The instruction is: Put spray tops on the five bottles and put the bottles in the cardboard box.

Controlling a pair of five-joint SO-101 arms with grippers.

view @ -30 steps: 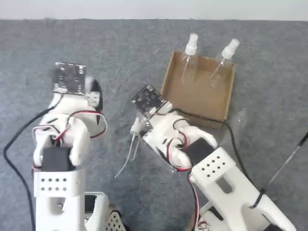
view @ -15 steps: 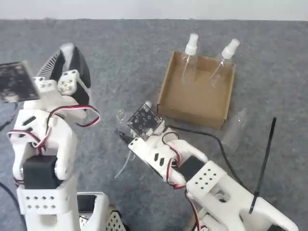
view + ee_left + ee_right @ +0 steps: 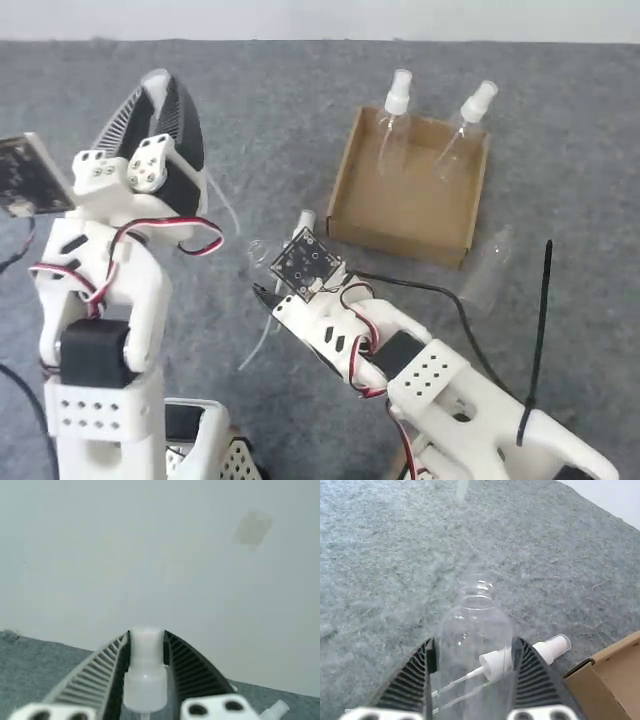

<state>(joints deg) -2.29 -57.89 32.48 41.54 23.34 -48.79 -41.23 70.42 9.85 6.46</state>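
Covering the table is a grey carpet [image 3: 300,110], and the two white arms stand side by side at its near edge. The left arm is reared up, its left gripper [image 3: 160,85] raised high and aimed at the pale wall; the fingers are narrowed onto a white spray top [image 3: 145,672] pinched upright between them, and its thin dip tube [image 3: 220,205] hangs down towards the carpet. The right arm lies low and reaches towards the middle of the table, where the right gripper [image 3: 472,647] is clamped around the body of a clear bottle [image 3: 477,625] with an open, uncapped neck that points away from the arm.

Beyond the right arm sits the shallow cardboard box [image 3: 345,185]. Two capped bottles, one [image 3: 392,130] beside the other [image 3: 460,135], lie in it with their white spray heads resting past the far wall. Another clear bottle [image 3: 490,262] lies on the carpet just outside the box's right near corner, too faint to say whether it is capped.

A loose spray top [image 3: 547,647] lies on the carpet between the held bottle and the box's near left corner, its tube trailing back under the right gripper
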